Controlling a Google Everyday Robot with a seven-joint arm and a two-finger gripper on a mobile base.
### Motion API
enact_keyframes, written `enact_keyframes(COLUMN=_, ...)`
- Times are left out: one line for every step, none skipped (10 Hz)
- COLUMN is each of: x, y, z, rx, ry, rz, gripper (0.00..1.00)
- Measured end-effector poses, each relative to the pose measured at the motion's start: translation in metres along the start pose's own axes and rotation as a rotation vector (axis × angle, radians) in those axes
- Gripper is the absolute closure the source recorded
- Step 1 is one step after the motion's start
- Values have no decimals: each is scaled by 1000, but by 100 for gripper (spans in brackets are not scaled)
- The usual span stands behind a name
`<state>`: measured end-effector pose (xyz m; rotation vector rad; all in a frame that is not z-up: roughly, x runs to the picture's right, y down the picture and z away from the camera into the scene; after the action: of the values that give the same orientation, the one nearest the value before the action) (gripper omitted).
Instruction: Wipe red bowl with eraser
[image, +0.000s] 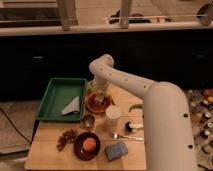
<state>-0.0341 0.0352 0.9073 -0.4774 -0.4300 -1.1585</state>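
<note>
The red bowl (96, 104) sits on the wooden table just right of the green tray, behind the white cup. My gripper (100, 95) reaches down from the white arm and hangs right over the bowl's inside. A brownish block, the eraser (101, 99), shows at the gripper's tip inside the bowl, touching or nearly touching it. The arm hides the bowl's far rim.
A green tray (57, 95) with a grey cloth (71, 106) lies to the left. A white cup (113, 115), a small metal cup (88, 121), a maroon bowl with an orange ball (87, 145), a blue-grey pad (116, 150), grapes (66, 137), a spoon (129, 135) and a green pepper (135, 107) crowd the table.
</note>
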Motion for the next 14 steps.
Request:
enact_keyframes(x=-7, y=-11, z=2, rx=5, ry=-9, rz=-35, gripper=100)
enact_keyframes(x=-14, y=-21, z=3, rx=11, ry=-18, rz=-67, gripper=100)
enact_keyframes(x=-24, y=-25, z=4, rx=20, ry=-28, rz=-95, gripper=100)
enact_keyframes(x=-34, y=-27, z=3, rx=29, ry=-35, rz=-114, gripper=100)
enact_keyframes(x=-45, y=-29, z=3, rx=33, ry=-44, rz=-134, gripper=100)
enact_keyframes(x=-61, y=-26, z=3, rx=33, ry=-57, rz=-153, gripper=100)
enact_keyframes(x=-66, y=-23, z=3, rx=31, ry=-62, rz=-156, gripper=100)
enact_keyframes(x=-71, y=-17, z=3, rx=27, ry=-68, rz=-154, gripper=100)
enact_keyframes(x=-71, y=-4, z=2, rx=18, ry=-69, rz=-135, gripper=100)
enact_keyframes(x=-71, y=8, z=1, rx=11, ry=-68, rz=-115, gripper=100)
enact_keyframes(x=-68, y=20, z=0, rx=6, ry=-63, rz=-88, gripper=100)
enact_keyframes(x=-64, y=32, z=-1, rx=-2, ry=-57, rz=-59, gripper=100)
enact_keyframes(x=-57, y=44, z=-1, rx=-12, ry=-49, rz=-24, gripper=100)
enact_keyframes(x=-52, y=49, z=-1, rx=-19, ry=-42, rz=2, gripper=100)
